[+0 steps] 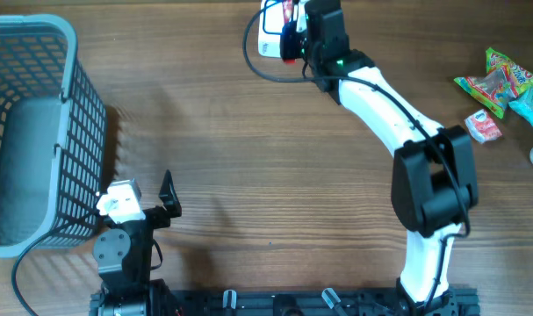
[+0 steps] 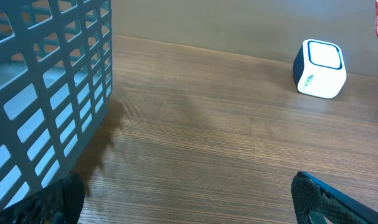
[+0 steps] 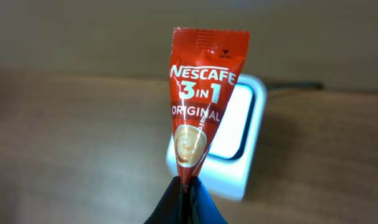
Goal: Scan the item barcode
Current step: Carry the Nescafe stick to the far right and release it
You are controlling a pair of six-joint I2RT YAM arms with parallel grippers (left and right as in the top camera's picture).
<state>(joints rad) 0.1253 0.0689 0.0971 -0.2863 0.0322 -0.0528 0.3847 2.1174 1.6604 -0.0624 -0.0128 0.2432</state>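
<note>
Red sachet [image 3: 198,106] filled the middle of your right wrist view, its long axis standing nearly upright in that picture. The narrow bottom end was pinched in your right gripper [image 3: 187,193], whose black fingers were closed tight together on it. The crimped, wider end pointed up and away from the fingers, leaning a touch to the right. Its printed face (the one with the brand name and the cup) was turned toward the wrist camera.

Just behind the sachet sat the white scanner [image 3: 238,124], its pale window facing up and partly covered by the foil; you could not tell whether the two touched. From overhead, you had the sachet at the far edge of the table [image 1: 248,175], right over the scanner, with the arm stretched out to reach it.

Your left gripper [image 2: 189,210] was held well above the table near the grey basket [image 1: 68,53], fingers spread wide apart and empty. Some bright snack packets [image 1: 503,83] lay well off to the right.
</note>
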